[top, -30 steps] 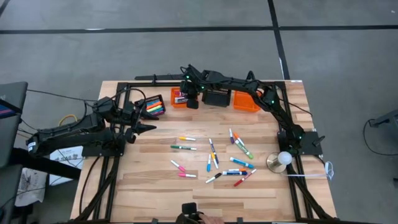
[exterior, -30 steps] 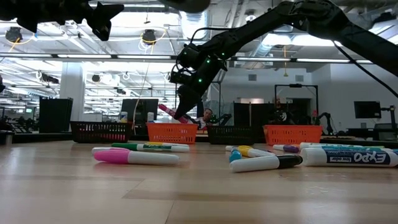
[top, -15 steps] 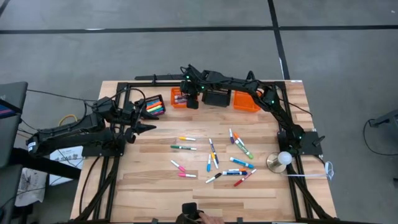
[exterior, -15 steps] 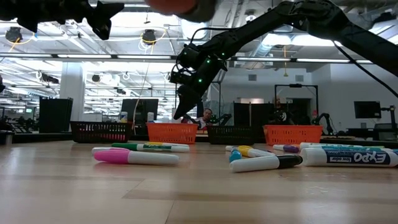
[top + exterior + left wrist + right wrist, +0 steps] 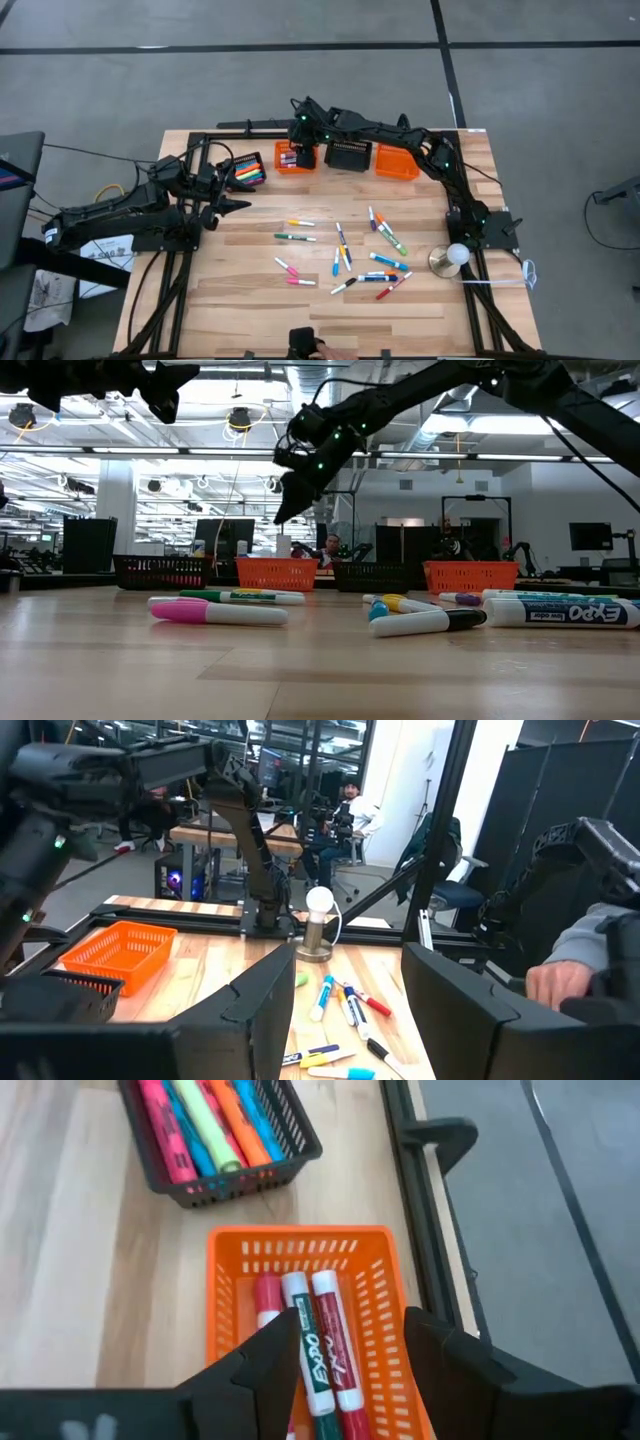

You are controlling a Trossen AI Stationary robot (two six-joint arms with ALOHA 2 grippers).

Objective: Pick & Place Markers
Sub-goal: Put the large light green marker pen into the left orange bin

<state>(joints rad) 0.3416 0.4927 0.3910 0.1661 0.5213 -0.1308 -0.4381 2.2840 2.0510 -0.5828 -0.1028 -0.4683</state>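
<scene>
Right gripper (image 5: pixel 303 152): positioned over the orange basket (image 5: pixel 289 158) at the upper centre of the high view, along the far edge of the table (image 5: pixel 250 300). In the right wrist view its fingers (image 5: pixel 262 1348) stand spread apart with nothing between them, directly above the basket (image 5: pixel 380 1295). In the low view it (image 5: pixel 283 510) hangs clear above the basket row.

Basket contents: three markers (image 5: pixel 316 1342) lie side by side lengthwise inside the orange basket, two with red bodies and one white with a green end.

Black basket (image 5: pixel 246 171): upper left of the high view, just beside the orange one. It holds several markers in pink, blue, yellow and orange (image 5: pixel 212 1120).

Two further baskets sit to the right in the high view: a black one (image 5: pixel 347 157) and a second orange one (image 5: pixel 395 162). Contents cannot be made out.

Loose markers (image 5: pixel 340 255): scattered on the table in the centre and lower centre of the high view, in green, pink, blue, orange and white. In the low view a pink marker (image 5: pixel 215 612) lies nearest, at lower left.

Left gripper (image 5: pixel 232 207): at the left of the high view, above the table, near the black basket. Its fingers (image 5: pixel 265 1010) are parted and empty.

A small lamp (image 5: pixel 453 257) stands at the right edge of the table.
</scene>
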